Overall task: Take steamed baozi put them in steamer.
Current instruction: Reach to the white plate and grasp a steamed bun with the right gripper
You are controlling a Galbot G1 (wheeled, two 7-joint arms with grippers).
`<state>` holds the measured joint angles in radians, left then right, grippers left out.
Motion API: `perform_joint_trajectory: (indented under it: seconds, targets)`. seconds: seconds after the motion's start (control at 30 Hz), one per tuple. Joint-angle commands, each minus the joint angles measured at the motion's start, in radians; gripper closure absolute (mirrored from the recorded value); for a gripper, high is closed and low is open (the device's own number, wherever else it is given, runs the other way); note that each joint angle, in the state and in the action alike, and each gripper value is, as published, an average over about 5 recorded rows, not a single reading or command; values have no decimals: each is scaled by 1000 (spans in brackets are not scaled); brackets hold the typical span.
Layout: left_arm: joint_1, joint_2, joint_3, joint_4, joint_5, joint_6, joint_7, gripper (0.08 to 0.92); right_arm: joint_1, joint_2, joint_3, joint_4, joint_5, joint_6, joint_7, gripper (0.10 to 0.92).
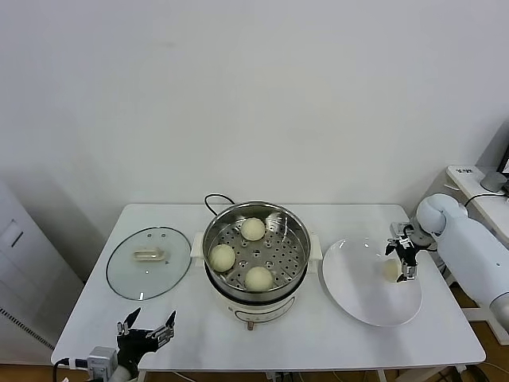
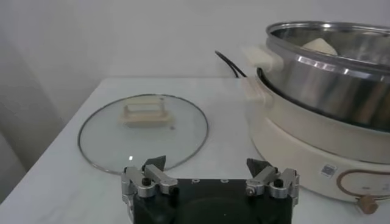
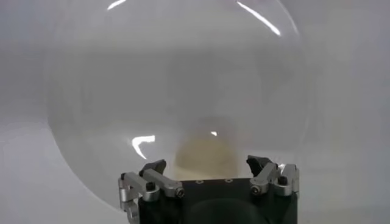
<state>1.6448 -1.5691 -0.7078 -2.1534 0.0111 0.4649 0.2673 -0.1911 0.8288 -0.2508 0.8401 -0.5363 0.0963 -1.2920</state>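
Lower left of the head view: the left gripper point(image 1: 147, 333) is parked low at the near edge of the white worktop point(image 1: 334, 342), fingers spread apart and holding nothing. It takes no part in the present step.

Left of centre: a glass lid point(image 1: 149, 263) lies flat on the worktop, just beside the steamer and clear of it.

Centre: the steamer point(image 1: 256, 256) stands uncovered with its black cord point(image 1: 213, 200) trailing behind. Three steamed baozi point(image 1: 253, 229) rest on the perforated tray, one toward the back, one at the left, one at the front. The right part of the tray is bare.

Right of centre: a white plate point(image 1: 358, 302) holds the fourth bun point(image 1: 390, 270), near its right rim. The right gripper point(image 1: 402, 261) is directly over this bun. In the right wrist view its fingers point(image 3: 151, 180) stand apart on either side of the bun point(image 3: 207, 157), not yet closed on it.

Assessment: three of four buns are placed; the step in hand is the pick of the last one. The next move calls for closing lightly on the soft dough, lifting clear of the plate, carrying leftward over the steamer rim and releasing onto the bare part of the tray.
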Motion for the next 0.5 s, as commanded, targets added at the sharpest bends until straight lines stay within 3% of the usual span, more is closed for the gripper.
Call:
perform_joint_trajectory:
  seconds: [0.03,0.5]
  targets:
    - [2,0,-1,2,0,0,0,177,-18,20,29,-27,-58,12,19,203]
    - [-1,-1,2,9,3,0,0,177,-35,27,29,-13,-69,-10,44,203]
